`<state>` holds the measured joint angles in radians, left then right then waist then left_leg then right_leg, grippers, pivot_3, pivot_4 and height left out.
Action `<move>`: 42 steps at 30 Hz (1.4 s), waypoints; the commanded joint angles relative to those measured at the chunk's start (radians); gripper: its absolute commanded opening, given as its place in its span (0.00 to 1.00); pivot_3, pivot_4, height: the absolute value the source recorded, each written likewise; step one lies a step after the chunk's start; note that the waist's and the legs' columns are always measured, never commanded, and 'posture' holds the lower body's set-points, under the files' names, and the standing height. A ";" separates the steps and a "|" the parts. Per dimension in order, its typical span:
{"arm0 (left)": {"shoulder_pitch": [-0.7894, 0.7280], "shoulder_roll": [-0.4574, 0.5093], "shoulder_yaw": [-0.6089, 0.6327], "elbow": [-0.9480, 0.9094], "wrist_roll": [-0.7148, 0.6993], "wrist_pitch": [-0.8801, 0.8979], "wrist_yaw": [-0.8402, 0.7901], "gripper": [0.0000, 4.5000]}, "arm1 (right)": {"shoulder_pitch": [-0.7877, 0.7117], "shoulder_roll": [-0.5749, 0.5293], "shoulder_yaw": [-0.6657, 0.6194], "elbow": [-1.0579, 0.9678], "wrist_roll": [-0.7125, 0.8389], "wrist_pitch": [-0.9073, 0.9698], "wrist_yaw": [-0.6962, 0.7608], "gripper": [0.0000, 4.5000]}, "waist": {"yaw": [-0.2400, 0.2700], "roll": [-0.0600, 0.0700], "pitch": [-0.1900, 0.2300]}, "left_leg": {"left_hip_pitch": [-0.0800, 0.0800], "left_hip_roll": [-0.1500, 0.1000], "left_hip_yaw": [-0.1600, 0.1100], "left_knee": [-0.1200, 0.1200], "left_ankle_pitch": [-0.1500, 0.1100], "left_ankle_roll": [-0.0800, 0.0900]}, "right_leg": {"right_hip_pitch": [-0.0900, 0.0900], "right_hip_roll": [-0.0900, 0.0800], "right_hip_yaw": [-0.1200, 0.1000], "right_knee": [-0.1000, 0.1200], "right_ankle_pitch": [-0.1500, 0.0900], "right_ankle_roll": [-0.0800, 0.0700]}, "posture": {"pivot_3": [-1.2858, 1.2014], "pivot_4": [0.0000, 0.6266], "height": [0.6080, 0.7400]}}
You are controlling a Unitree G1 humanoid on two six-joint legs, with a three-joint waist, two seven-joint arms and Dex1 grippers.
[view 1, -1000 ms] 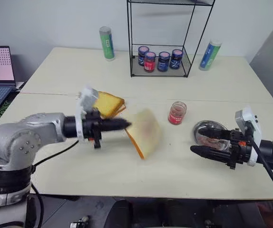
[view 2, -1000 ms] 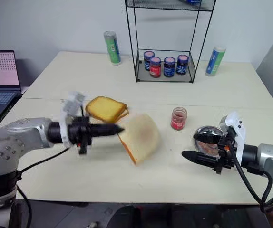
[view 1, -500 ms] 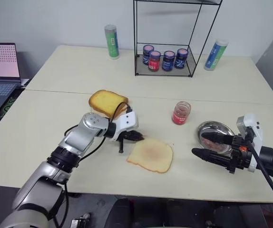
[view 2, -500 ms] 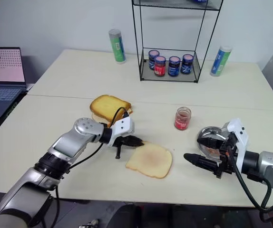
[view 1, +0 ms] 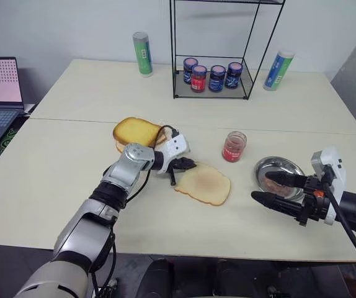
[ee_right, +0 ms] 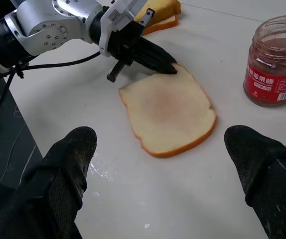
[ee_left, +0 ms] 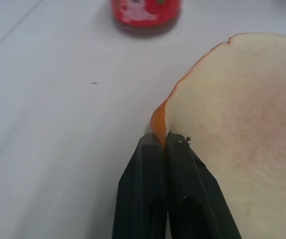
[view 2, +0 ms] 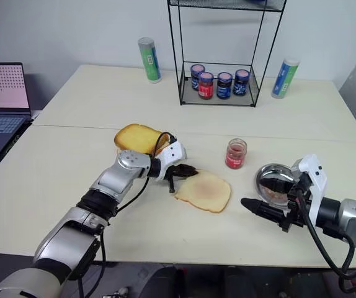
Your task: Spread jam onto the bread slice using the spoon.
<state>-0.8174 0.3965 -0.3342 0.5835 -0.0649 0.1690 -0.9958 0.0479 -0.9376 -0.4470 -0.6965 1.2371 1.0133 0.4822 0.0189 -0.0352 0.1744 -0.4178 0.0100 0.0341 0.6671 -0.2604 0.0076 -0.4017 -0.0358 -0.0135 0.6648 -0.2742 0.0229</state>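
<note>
Now that the bread slice (view 1: 204, 184) has come down from mid-air a second ago to lie flat on the bench (view 1: 72, 155), the left pincer (view 1: 189, 165) is pressed together on its crust edge, so spreading can begin once it lets go. Beyond that pincer's tips stands the jam (view 1: 233, 146), well apart. The right pincer (view 1: 271, 188) is spread and empty, with the steel dish (view 1: 278, 169) just beside it; I cannot make out the spoon. Open bench lies between the slice and the right pincer, the toasted slices (view 1: 135, 131) behind the left.
</note>
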 commanded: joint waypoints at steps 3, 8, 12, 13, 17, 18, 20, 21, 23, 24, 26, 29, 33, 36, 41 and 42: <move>-0.002 -0.040 0.045 -0.060 -0.005 0.033 0.030 0.00 | -0.024 -0.008 0.002 0.005 0.000 -0.027 0.009 1.00 | 0.001 0.000 0.000 | 0.000 0.000 0.000 0.000 0.000 0.000 | 0.000 0.000 0.000 0.000 0.000 0.000 | 0.52 0.24 1.00; 0.046 -0.056 0.029 -0.159 -0.018 0.091 -0.003 0.00 | -0.034 -0.009 0.014 0.013 -0.008 -0.030 0.015 1.00 | 0.001 0.000 0.000 | 0.000 0.000 0.000 0.000 0.000 0.000 | 0.000 0.000 0.000 0.000 0.000 0.000 | 0.52 0.24 1.00; 0.071 -0.062 0.029 -0.218 -0.027 0.130 -0.020 0.00 | -0.032 -0.008 0.015 0.019 -0.012 -0.032 0.016 1.00 | 0.001 0.000 0.000 | 0.000 0.000 0.000 0.000 0.000 0.000 | 0.000 0.000 0.000 0.000 0.000 0.000 | 0.52 0.24 1.00; 0.076 -0.060 0.028 -0.230 -0.029 0.138 -0.028 0.00 | -0.029 -0.007 0.014 0.020 -0.016 -0.033 0.018 1.00 | 0.001 0.000 0.000 | 0.000 0.000 0.000 0.000 0.000 0.000 | 0.000 0.000 0.000 0.001 0.000 0.000 | 0.52 0.24 1.00; 0.074 -0.046 0.045 -0.234 -0.027 0.150 -0.031 0.13 | 0.003 -0.005 -0.005 0.029 -0.036 -0.036 0.024 1.00 | 0.001 0.000 0.000 | 0.000 0.000 0.000 0.001 0.000 0.000 | 0.000 0.000 0.000 0.001 0.000 0.000 | 0.52 0.24 1.00; 0.069 -0.042 0.052 -0.229 -0.025 0.150 -0.026 0.18 | 0.013 -0.004 -0.010 0.031 -0.042 -0.037 0.027 1.00 | 0.002 0.000 0.000 | 0.000 0.000 0.000 0.001 0.000 0.000 | 0.000 0.000 0.000 0.001 0.000 0.000 | 0.52 0.24 1.00; 0.059 -0.028 0.064 -0.223 -0.026 0.151 -0.028 0.27 | 0.031 -0.004 -0.021 0.033 -0.052 -0.040 0.031 1.00 | 0.001 0.000 0.000 | 0.000 0.000 0.000 0.001 0.000 0.000 | 0.000 0.000 0.000 0.001 0.000 0.000 | 0.52 0.24 1.00; 0.056 -0.020 0.068 -0.223 -0.026 0.152 -0.030 0.31 | 0.038 -0.004 -0.027 0.034 -0.055 -0.042 0.032 1.00 | 0.001 0.000 0.000 | 0.000 0.000 0.000 0.001 0.000 0.000 | 0.000 0.000 0.000 0.001 0.000 0.000 | 0.52 0.24 1.00; 0.051 -0.007 0.075 -0.222 -0.026 0.152 -0.031 0.41 | 0.049 -0.003 -0.036 0.035 -0.058 -0.045 0.033 1.00 | -0.001 0.000 0.000 | 0.000 0.000 0.000 0.001 0.000 0.000 | 0.000 0.000 0.000 0.001 0.000 0.000 | 0.52 0.24 1.00; 0.048 0.008 0.082 -0.223 -0.021 0.145 -0.031 0.45 | 0.058 -0.003 -0.047 0.036 -0.059 -0.045 0.032 1.00 | -0.001 0.000 0.000 | 0.000 0.000 0.000 0.001 0.000 0.000 | 0.000 0.000 0.000 0.002 0.000 0.000 | 0.52 0.24 1.00; 0.041 0.045 0.107 -0.233 -0.023 0.137 -0.030 0.55 | 0.086 -0.001 -0.082 0.040 -0.063 -0.043 0.028 1.00 | -0.001 0.000 0.000 | 0.000 0.000 0.000 0.001 0.000 0.000 | 0.000 0.000 0.000 0.002 0.000 0.000 | 0.52 0.24 1.00; 0.043 0.068 0.141 -0.250 -0.036 0.096 -0.019 0.68 | 0.121 0.005 -0.120 0.048 -0.067 -0.042 0.026 1.00 | -0.001 0.001 0.000 | 0.000 0.000 0.000 0.002 0.000 0.000 | 0.000 0.000 0.000 0.002 0.000 0.000 | 0.52 0.24 1.00; 0.089 0.071 0.199 -0.390 -0.110 0.097 -0.042 0.83 | 0.208 0.036 -0.166 0.062 -0.109 -0.048 0.025 1.00 | 0.003 0.001 -0.001 | 0.000 0.000 0.000 0.003 0.000 0.000 | 0.001 0.000 0.000 0.002 0.000 0.000 | 0.52 0.24 1.00; 0.148 0.056 0.217 -0.562 -0.171 0.125 -0.031 0.83 | 0.273 0.087 -0.208 0.088 -0.140 -0.061 -0.005 1.00 | 0.006 0.001 -0.001 | -0.001 0.000 -0.001 0.004 0.000 0.000 | 0.002 -0.001 -0.001 0.001 0.000 0.000 | 0.52 0.24 1.00; 0.229 0.038 0.184 -0.818 -0.265 0.212 -0.031 0.83 | 0.324 0.201 -0.228 0.183 -0.261 -0.125 -0.087 1.00 | 0.004 0.003 -0.002 | 0.002 0.000 -0.001 0.007 0.000 0.000 | 0.007 -0.001 0.000 0.001 0.000 0.000 | 0.52 0.24 1.00; 0.236 0.039 0.168 -0.842 -0.264 0.220 -0.032 0.83 | 0.303 0.227 -0.227 0.208 -0.262 -0.132 -0.111 1.00 | 0.003 0.003 -0.002 | 0.003 0.000 -0.001 0.008 0.000 0.000 | 0.007 -0.001 0.000 0.002 0.000 0.000 | 0.52 0.24 1.00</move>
<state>-0.5762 0.4353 -0.1533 -0.1729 -0.3005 0.3683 -1.0329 0.3768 -0.7355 -0.6466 -0.5151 0.9942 0.9174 0.4103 0.0224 -0.0320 0.1720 -0.4149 0.0105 0.0329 0.6758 -0.2603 0.0074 -0.3943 -0.0363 -0.0136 0.6665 -0.2740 0.0229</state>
